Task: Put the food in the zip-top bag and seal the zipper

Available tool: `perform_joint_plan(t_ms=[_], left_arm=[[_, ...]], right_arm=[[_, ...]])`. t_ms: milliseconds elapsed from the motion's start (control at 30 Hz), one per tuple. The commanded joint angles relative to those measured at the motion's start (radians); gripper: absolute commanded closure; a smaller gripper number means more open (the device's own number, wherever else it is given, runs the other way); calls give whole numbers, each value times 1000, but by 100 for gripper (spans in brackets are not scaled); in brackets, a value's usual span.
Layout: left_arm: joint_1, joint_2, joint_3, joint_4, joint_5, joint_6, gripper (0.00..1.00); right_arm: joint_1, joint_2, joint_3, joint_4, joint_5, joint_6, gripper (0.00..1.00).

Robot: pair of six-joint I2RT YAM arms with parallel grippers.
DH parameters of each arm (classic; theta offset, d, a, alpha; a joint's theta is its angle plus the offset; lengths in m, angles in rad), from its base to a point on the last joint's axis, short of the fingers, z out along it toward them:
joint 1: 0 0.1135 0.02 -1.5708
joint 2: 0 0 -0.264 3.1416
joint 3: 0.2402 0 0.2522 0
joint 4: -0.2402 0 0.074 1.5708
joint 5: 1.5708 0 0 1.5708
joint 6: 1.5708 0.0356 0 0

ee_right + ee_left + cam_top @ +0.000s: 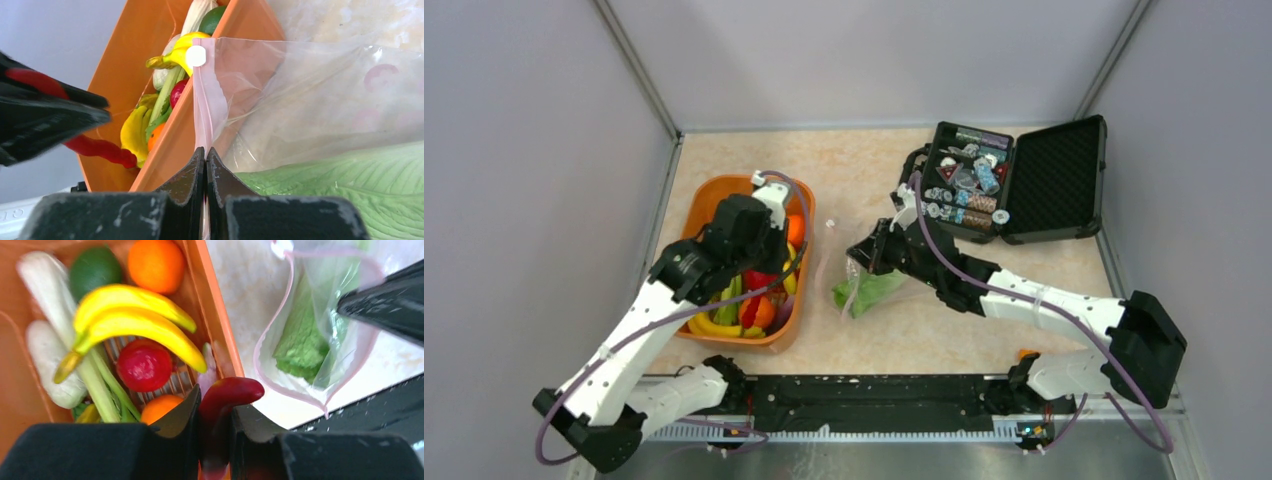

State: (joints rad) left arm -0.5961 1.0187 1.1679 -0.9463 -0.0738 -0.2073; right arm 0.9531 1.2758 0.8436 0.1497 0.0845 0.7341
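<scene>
Clamped between the two fingers of the left gripper, the red chilli sits closest to the left wrist lens. Its rounded tip pokes out past the fingertips toward 1 o'clock, over the rim of the orange tub. From the top camera that gripper hangs above the tub's 3 o'clock side.

At 3 o'clock from the tub the zip-top bag lies on the table. Its mouth gapes toward the tub, and the pink zipper runs round the opening as an unsealed loop. A green leaf lies inside.

The right gripper has its fingers pressed together on the mouth edge, pinching the strip and holding that lip upright beside the tub wall.

More food fills the tub:
- two yellow bananas
- an orange at 2 o'clock
- a round red fruit
- a dark green fruit
- pale pieces along the 9 o'clock side

At 1 o'clock from the bag a black case stands with its lid open, holding small chips and packets.
</scene>
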Motion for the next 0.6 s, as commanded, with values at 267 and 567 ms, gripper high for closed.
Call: perform_joint_plan(t_ms=[267,567], left_arm=[[4,-545,-163,703,-8,-192,100],[4,-553,-306,923,177,-379,100]], right_arm=[[-57,-83,-68,151,-31,101,100],[-65,-137,-116,240,-20,134,100]])
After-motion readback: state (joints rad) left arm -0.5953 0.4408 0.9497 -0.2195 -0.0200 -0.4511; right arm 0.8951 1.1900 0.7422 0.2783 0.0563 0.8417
